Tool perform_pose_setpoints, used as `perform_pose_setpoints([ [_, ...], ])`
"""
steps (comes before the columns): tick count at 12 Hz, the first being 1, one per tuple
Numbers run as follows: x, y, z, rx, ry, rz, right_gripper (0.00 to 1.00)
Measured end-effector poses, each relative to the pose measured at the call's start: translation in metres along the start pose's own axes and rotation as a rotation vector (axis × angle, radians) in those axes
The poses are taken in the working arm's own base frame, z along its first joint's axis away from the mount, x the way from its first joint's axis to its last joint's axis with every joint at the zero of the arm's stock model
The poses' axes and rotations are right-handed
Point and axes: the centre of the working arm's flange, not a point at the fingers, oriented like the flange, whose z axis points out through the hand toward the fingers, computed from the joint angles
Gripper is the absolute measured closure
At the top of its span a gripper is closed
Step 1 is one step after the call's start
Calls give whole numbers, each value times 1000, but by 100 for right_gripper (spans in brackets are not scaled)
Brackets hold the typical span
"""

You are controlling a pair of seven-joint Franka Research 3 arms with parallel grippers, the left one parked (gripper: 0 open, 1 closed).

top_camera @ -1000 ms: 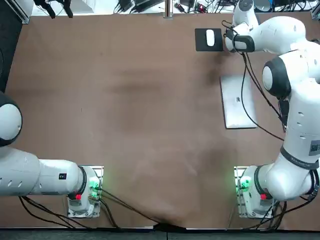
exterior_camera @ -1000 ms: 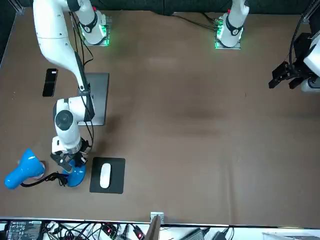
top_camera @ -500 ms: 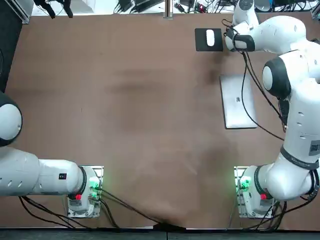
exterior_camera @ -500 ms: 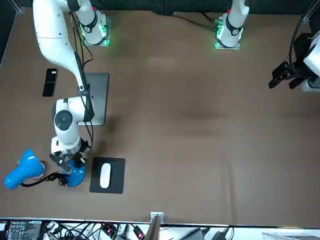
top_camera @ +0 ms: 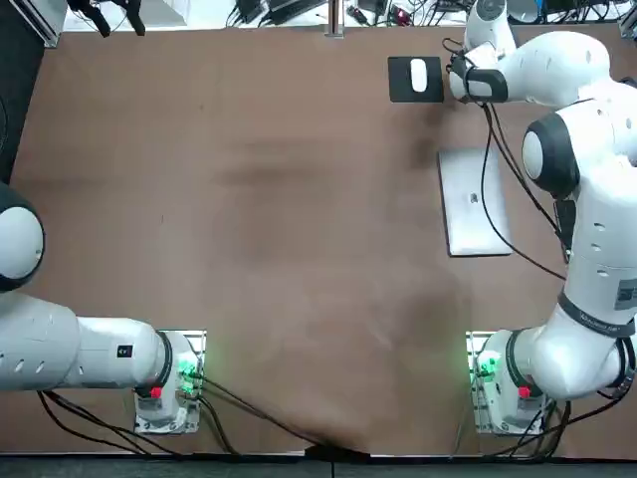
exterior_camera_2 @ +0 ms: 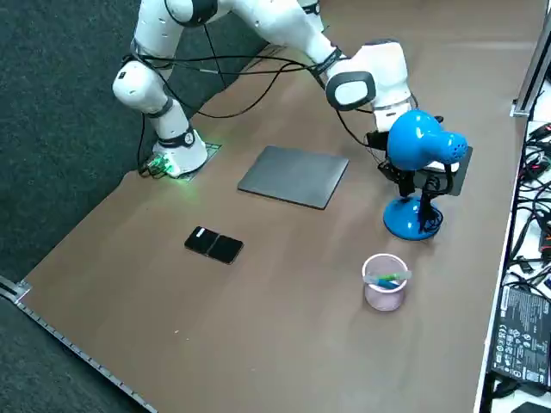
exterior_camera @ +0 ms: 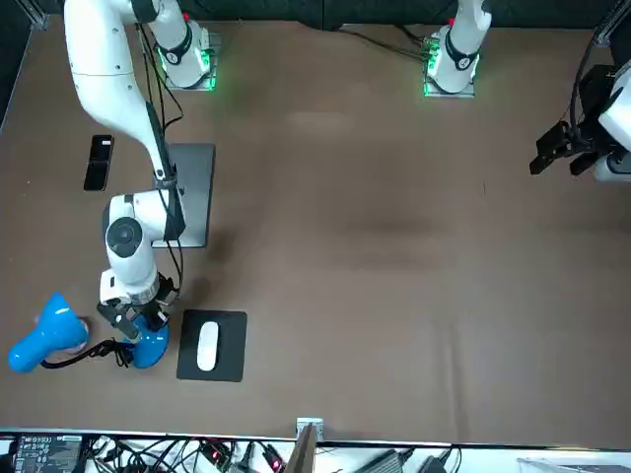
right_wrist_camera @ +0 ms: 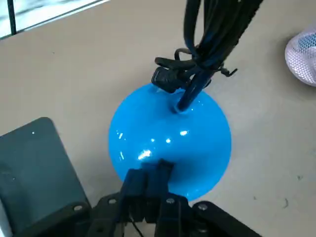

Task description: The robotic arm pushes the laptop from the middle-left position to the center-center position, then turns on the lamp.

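Observation:
The closed grey laptop (top_camera: 476, 202) lies flat on the brown table in front of the right arm's base, also seen in the side view (exterior_camera_2: 294, 175). A blue desk lamp stands at the far right corner, with a round base (exterior_camera: 148, 347) and a bulbous head (exterior_camera: 39, 335). My right gripper (right_wrist_camera: 148, 173) is shut, its fingertips pressed together on the rim of the lamp base (right_wrist_camera: 170, 138), across from the stem and cable. In the front view the gripper (exterior_camera: 133, 320) hovers at the base's edge. In the side view the lamp head (exterior_camera_2: 422, 142) hides the fingertips.
A white mouse (exterior_camera: 208, 346) rests on a black pad (top_camera: 403, 90) beside the lamp. A black phone (exterior_camera_2: 214, 244) lies near the table's right edge. A small pink cup (exterior_camera_2: 384, 280) stands close to the lamp base. Cables run off the far edge.
The right gripper has barely moved at the lamp base. The laptop and lamp have not moved.

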Motion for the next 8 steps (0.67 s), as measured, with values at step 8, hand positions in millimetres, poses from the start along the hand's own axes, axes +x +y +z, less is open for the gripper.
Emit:
perform_pose_setpoints([
  [8, 0, 1, 3, -3, -2, 2, 98],
])
